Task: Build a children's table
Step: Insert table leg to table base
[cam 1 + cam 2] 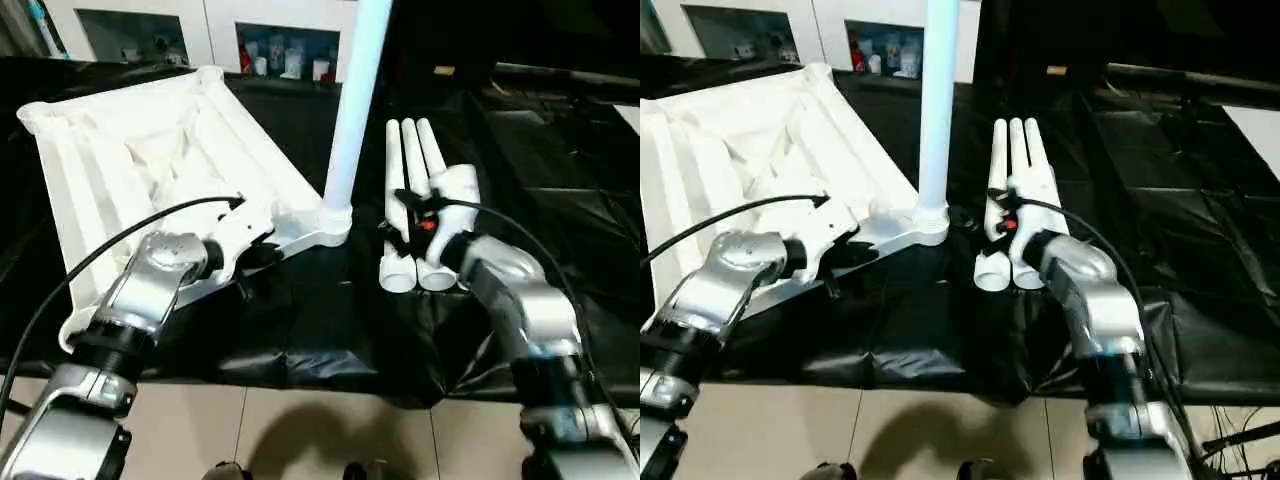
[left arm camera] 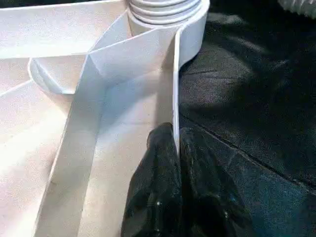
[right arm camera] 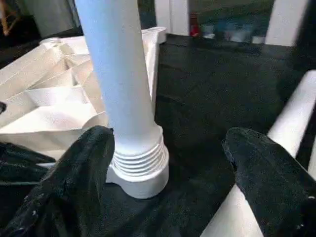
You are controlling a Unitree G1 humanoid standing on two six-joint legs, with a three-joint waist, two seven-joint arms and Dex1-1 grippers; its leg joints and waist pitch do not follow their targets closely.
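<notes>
One white tabletop lay upside down, ribbed underside up, on the left half of the black-draped work table, reaching from the far edge toward the near edge. One leg stood upright in the rounded corner socket at the tabletop's near right corner, its threaded collar seated in the socket. Three more white tube legs lay side by side on the cloth just right of that socket, open ends toward the near edge, making four legs in all. The left gripper was clenched on the thin side wall of the tabletop near the socket, one black finger on each face of it. The right gripper stood released and wide, one finger beside the upright leg's collar, the other over the lying legs, holding nothing. Black cloth covered the whole work table; pale floor tiles showed below its near edge, and white cabinets with small items on shelves stood beyond the far edge
</notes>
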